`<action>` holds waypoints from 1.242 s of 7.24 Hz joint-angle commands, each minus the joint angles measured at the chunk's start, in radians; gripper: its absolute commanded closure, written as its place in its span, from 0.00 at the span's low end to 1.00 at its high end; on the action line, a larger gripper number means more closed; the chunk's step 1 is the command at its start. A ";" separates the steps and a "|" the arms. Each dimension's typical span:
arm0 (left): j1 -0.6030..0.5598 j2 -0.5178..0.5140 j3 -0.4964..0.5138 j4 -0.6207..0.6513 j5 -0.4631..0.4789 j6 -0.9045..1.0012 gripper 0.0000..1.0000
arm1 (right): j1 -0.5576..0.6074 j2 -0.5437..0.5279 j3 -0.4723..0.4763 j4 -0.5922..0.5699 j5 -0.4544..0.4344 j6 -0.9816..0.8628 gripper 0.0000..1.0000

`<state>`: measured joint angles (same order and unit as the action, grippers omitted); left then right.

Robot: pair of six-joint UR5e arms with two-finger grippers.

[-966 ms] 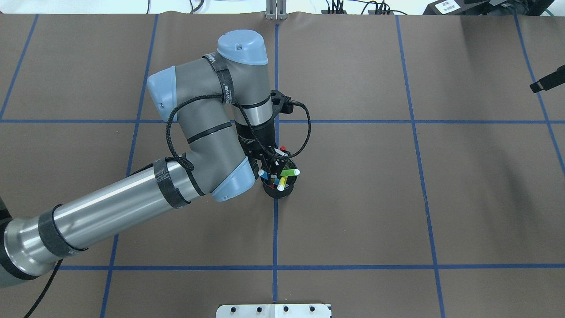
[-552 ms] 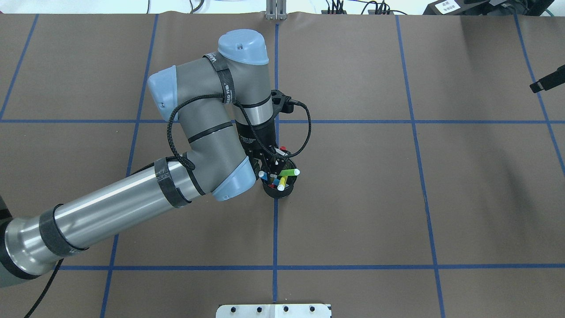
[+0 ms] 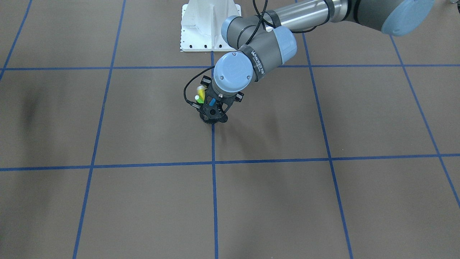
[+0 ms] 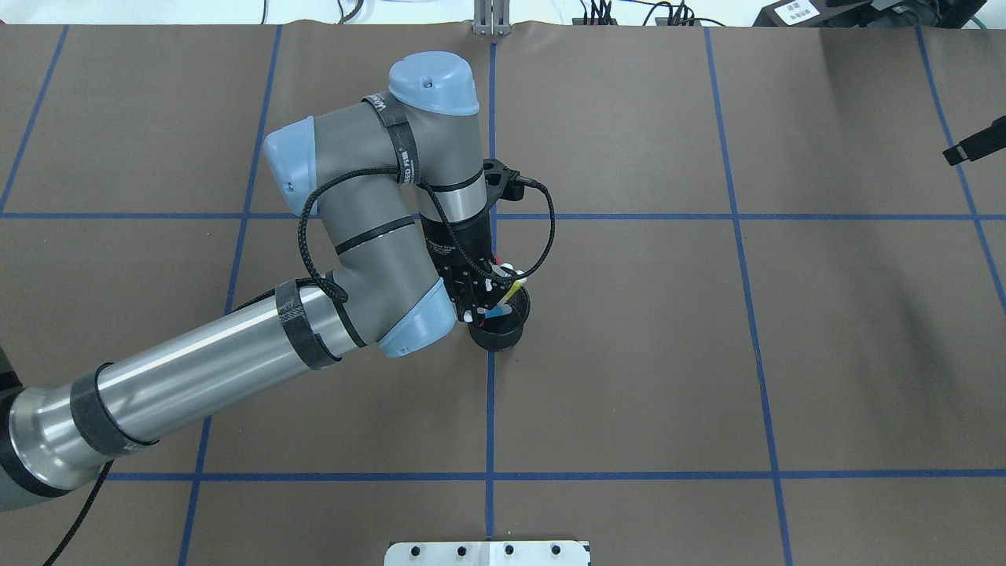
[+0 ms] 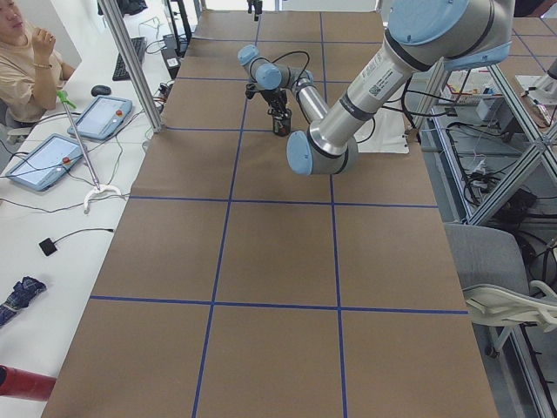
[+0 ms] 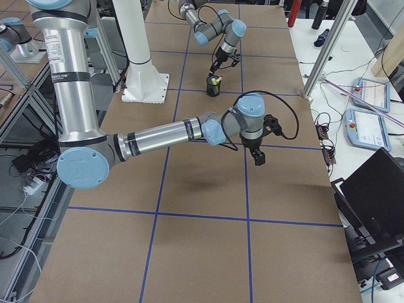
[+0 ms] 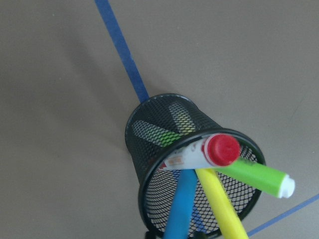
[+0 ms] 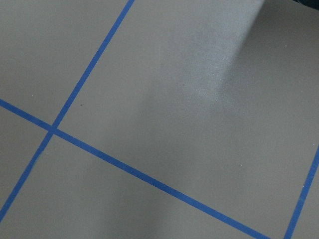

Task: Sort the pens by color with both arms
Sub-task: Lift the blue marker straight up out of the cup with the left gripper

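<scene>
The table (image 4: 707,354) has a brown cover crossed by a grid of blue tape (image 4: 490,409). A black mesh cup (image 4: 495,338) stands upright near the middle, apparently on a tape line. A white pedestal (image 3: 201,28) sits at the robot's edge.

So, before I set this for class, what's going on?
The left gripper is down at the black mesh cup, which holds all four: blue pen, yellow pen, green pen and a white pen with a red cap. None has been sorted out yet. Whether the gripper has a pen cannot be told. The right gripper hangs far from the cup.
</scene>
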<state>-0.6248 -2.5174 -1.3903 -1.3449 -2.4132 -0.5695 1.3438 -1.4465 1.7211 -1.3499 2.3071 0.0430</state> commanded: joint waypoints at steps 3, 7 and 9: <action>-0.029 0.000 -0.101 0.009 0.000 -0.021 1.00 | 0.000 0.008 -0.002 0.000 -0.002 0.000 0.00; -0.117 0.008 -0.212 0.010 -0.029 -0.051 1.00 | 0.000 0.014 -0.002 0.000 -0.002 0.002 0.00; -0.156 0.008 -0.239 0.000 -0.096 -0.146 1.00 | 0.000 0.015 -0.002 0.000 -0.002 0.002 0.00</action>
<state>-0.7604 -2.5101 -1.6086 -1.3377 -2.4804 -0.6525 1.3438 -1.4321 1.7194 -1.3499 2.3056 0.0445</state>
